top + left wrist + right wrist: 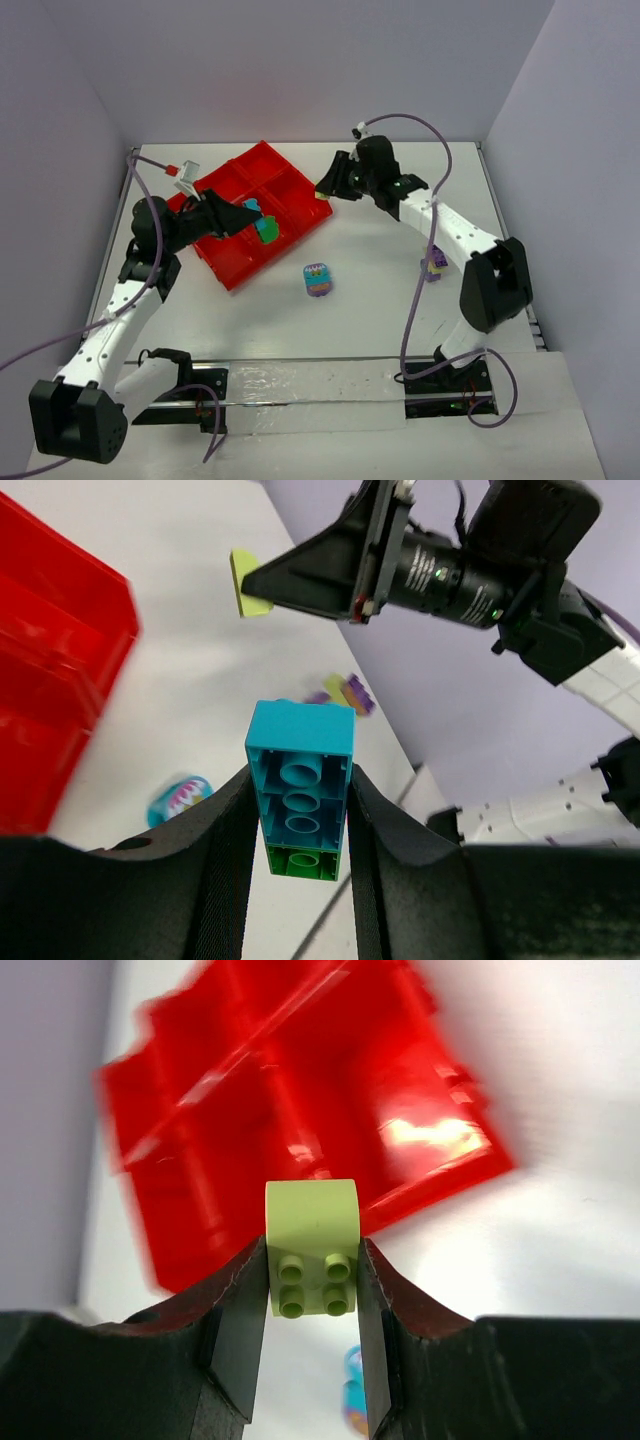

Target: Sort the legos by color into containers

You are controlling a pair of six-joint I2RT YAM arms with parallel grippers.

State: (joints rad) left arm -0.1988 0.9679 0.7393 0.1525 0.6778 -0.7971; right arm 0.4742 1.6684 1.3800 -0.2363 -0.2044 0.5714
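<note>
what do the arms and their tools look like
The left arm and right arm have white links with black joints. The left tool and right tool each have two black tapered fingers. Thin lilac cables loop along both arms.

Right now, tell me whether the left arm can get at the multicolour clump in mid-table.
Probably not yet: the clump lies in the open, but the left tool is shut on a teal-and-green brick.

White arm links (110, 338); black joints (495, 285); purple cables (410, 310); black claw fingers (225, 865).
</note>
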